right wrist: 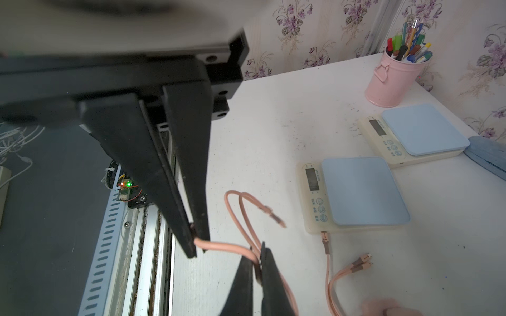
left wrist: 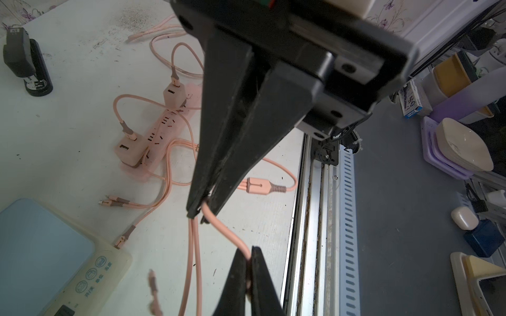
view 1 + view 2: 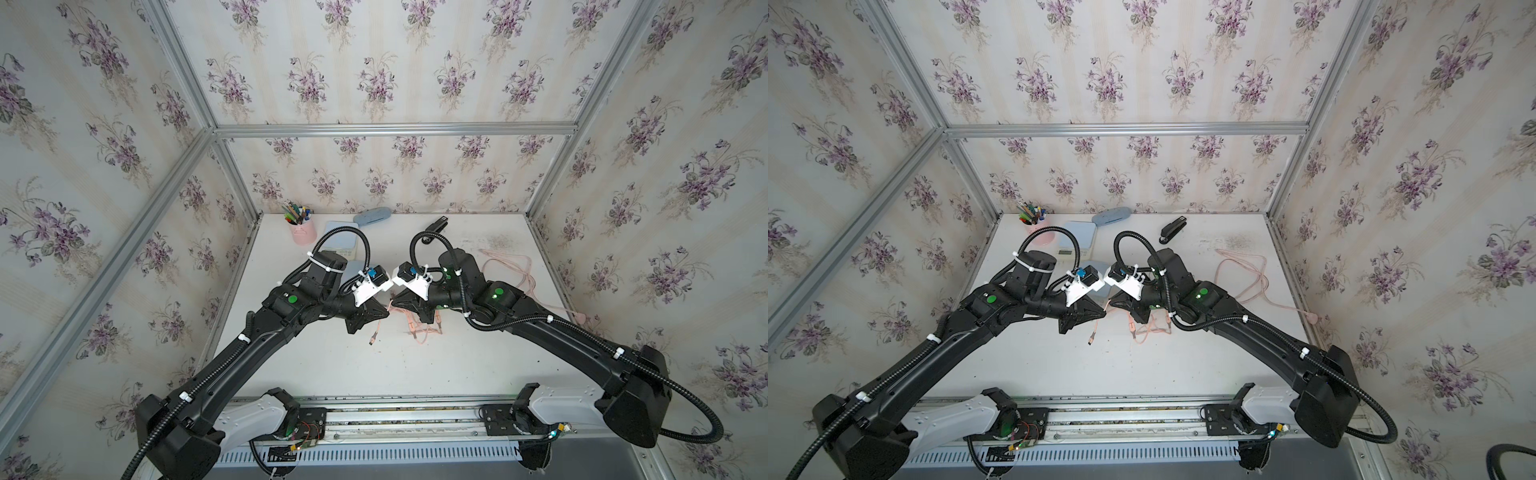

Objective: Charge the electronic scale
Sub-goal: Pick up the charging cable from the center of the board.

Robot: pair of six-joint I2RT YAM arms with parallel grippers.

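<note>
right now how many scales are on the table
2: the near scale, a pink cable plug at its edge, and the far scale behind it by the pen cup. Arms may hide more.

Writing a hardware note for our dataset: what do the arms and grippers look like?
Left arm and right arm: black shells, white base links, green markers, ribbed black conduits held by white zip ties, white wrist camera brackets. Left gripper and right gripper: long black tapered fingers.

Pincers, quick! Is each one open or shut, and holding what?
The left pincer: shut on the pink charging cable.
The right pincer: shut on that pink charging cable too.
</note>
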